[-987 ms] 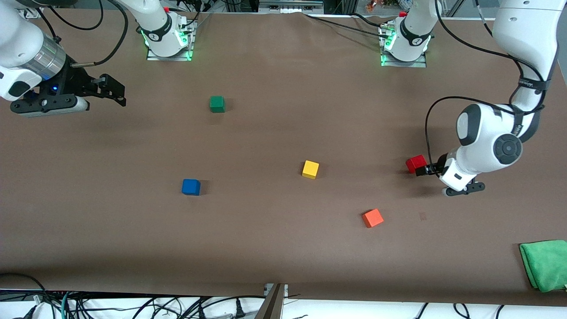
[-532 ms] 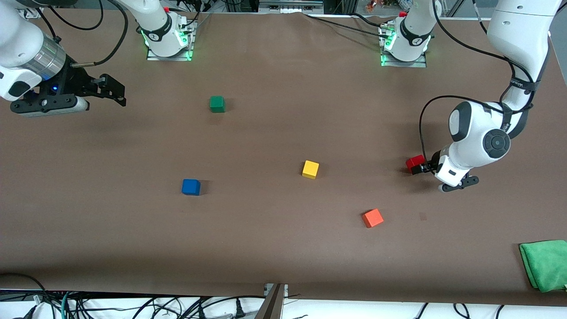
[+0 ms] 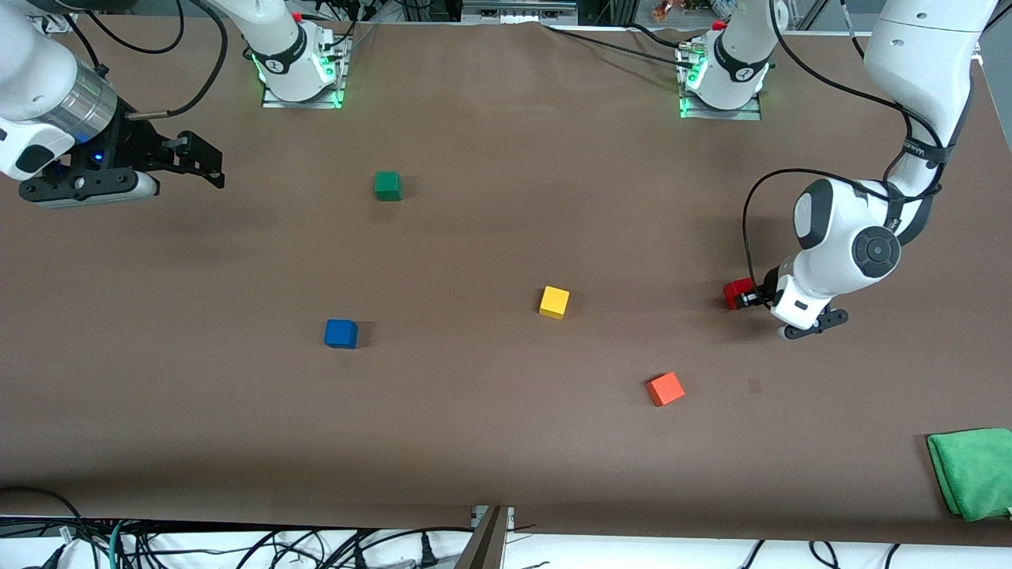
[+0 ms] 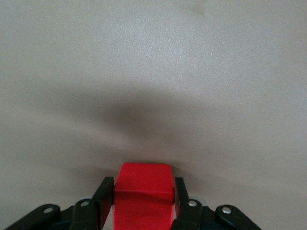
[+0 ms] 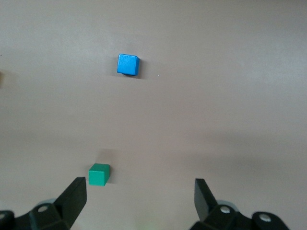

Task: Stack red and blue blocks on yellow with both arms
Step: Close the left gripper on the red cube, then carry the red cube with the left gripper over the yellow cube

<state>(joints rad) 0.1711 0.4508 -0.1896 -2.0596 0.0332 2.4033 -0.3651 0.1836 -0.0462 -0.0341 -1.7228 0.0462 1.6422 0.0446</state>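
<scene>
The red block (image 3: 739,293) (image 4: 143,194) is sitting toward the left arm's end of the table, at three o'clock from the yellow block (image 3: 554,302), the left gripper (image 3: 755,299) (image 4: 143,201) clamping it. The blue block (image 3: 341,333) (image 5: 127,64) is lying at nine o'clock from yellow. The right gripper (image 3: 198,162) (image 5: 140,199) is waiting, spread wide, holding nothing.

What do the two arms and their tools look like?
Both arms are glossy white with dark grey joint caps and looping black cables. The right arm has a silver wrist band. Each tool, left tool and right tool, is black and two-fingered. Bases glow green.
</scene>
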